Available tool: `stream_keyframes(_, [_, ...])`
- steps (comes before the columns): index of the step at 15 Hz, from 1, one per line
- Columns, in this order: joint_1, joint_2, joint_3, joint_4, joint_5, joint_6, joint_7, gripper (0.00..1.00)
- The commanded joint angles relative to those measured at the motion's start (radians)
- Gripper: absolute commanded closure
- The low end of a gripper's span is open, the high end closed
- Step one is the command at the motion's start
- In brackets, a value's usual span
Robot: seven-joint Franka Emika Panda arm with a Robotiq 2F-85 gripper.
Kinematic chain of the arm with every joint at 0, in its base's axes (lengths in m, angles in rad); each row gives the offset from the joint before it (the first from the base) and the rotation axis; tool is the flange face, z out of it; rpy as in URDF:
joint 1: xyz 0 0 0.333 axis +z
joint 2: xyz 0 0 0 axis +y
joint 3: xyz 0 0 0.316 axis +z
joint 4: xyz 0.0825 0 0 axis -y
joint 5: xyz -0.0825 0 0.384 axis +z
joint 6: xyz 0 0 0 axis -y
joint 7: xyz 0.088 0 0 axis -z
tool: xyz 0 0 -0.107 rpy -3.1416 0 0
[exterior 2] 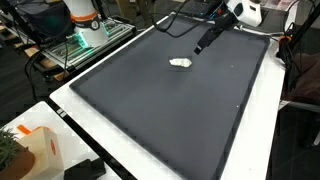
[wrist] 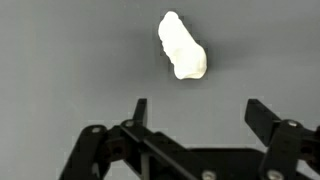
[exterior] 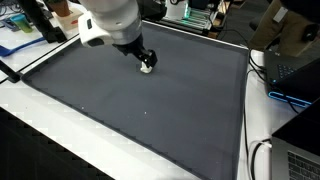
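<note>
Gripper (wrist: 197, 108) is hanging wide open at the bottom of the wrist view, grabbing nothing. The white lump (wrist: 182, 45) is lying on the gray mat (wrist: 60, 60), upper middle.

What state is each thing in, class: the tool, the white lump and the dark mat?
dark mat, spread flat.
white lump, lying on the mat, not gripped.
tool, open, empty, clear of the lump.

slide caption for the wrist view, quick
Open hand hovering just short of a small white lumpy object on a dark grey mat.
</note>
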Motion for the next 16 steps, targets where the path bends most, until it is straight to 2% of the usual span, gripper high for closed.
stream_keyframes(1, [0.008,0.006,-0.012,0.011,0.006,-0.003,-0.003,0.0])
stream_keyframes(4, [0.0,0.025,-0.01,0.035,0.018,-0.01,-0.015,0.0])
stream_keyframes(9, [-0.032,0.129,0.006,0.171,0.063,-0.073,-0.106,0.0])
stream_keyframes(16, [-0.055,0.273,-0.003,0.399,0.12,-0.343,-0.092,0.0])
